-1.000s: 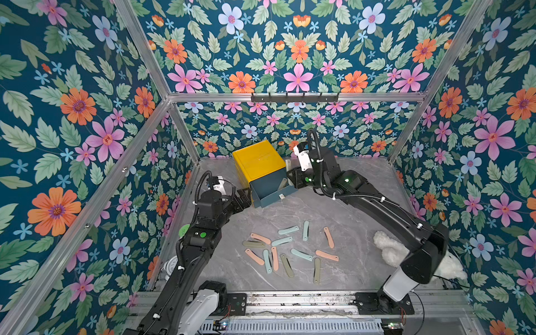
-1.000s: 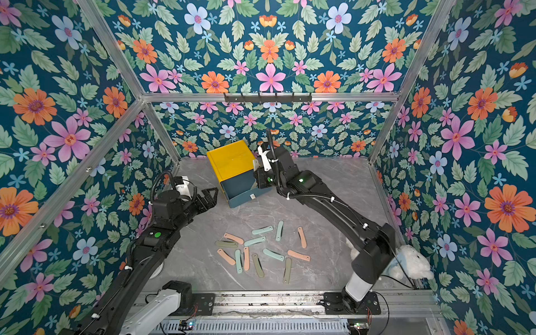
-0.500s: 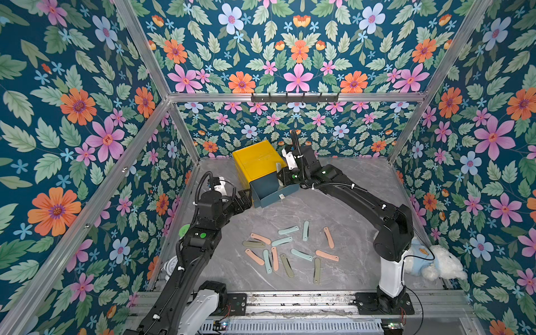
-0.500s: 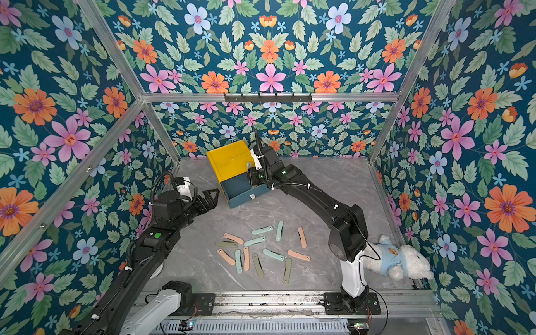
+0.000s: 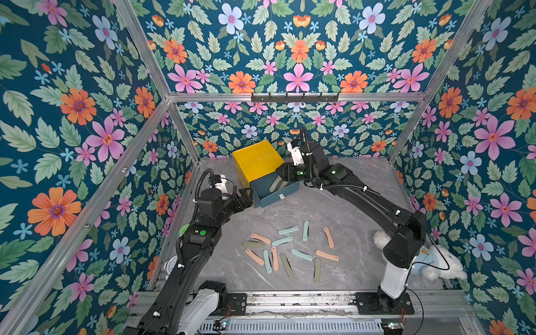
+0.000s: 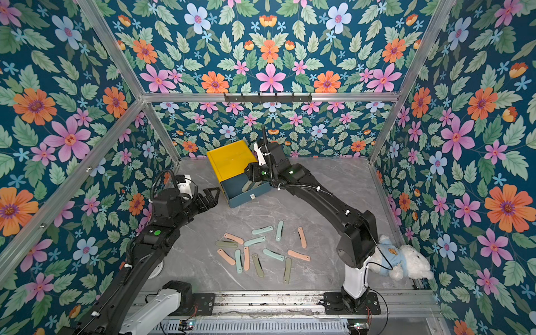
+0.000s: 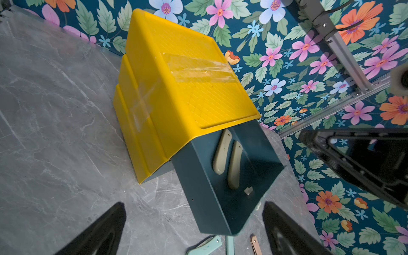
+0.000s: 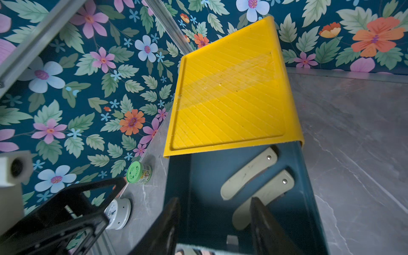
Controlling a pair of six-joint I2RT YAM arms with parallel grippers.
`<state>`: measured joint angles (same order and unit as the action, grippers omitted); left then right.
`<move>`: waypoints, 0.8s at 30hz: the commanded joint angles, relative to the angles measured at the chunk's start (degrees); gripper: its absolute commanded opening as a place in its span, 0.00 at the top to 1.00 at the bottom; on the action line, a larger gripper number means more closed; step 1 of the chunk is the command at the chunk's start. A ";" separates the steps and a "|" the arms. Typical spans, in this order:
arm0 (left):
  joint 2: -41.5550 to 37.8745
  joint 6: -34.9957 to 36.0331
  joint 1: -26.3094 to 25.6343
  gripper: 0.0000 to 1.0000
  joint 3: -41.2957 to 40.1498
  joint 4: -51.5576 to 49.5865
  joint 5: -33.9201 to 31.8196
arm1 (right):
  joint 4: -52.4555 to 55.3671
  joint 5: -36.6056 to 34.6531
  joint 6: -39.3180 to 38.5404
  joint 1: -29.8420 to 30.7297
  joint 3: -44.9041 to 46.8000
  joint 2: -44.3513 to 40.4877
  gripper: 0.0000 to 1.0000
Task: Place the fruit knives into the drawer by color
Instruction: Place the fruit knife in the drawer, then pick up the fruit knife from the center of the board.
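Note:
The drawer cabinet (image 5: 256, 161) has a yellow top, and its top dark teal drawer (image 5: 282, 195) is pulled out. Two olive-green fruit knives (image 8: 249, 174) lie side by side inside it, also seen in the left wrist view (image 7: 221, 154). My right gripper (image 8: 215, 229) hangs over the drawer's mouth, open, with nothing between its fingers. My left gripper (image 5: 246, 197) is wide open beside the drawer's left wall, touching nothing. Several pink, mint and olive fruit knives (image 5: 281, 241) lie scattered mid-table in both top views.
A white plush bear (image 5: 435, 261) lies by the right arm's base. A green-lidded jar (image 8: 138, 172) and a small white clock (image 8: 117, 213) stand by the left wall behind the left arm. A hook rail (image 5: 294, 97) runs along the back wall.
My right gripper has moved left over the open drawer and its jaws have parted, leaving an olive knife lying in the drawer. The left arm has stayed put.

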<state>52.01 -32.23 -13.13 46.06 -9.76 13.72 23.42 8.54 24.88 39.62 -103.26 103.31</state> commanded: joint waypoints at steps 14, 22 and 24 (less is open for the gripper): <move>2.85 -0.82 -27.91 0.10 2.94 -5.19 -5.37 | 0.14 -9.37 8.59 -7.30 44.64 -36.25 0.44; 18.13 -5.30 -49.10 0.20 -0.56 1.23 -15.48 | 2.07 -11.87 9.47 -9.15 55.35 -46.17 0.43; 24.15 -5.31 -53.21 0.24 1.49 0.94 -17.11 | 2.18 -12.25 9.48 -9.21 56.90 -47.75 0.44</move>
<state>71.46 -36.01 -62.85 45.89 -11.11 1.56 25.08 -1.65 33.43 30.52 -47.57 56.99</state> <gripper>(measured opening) 0.770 0.566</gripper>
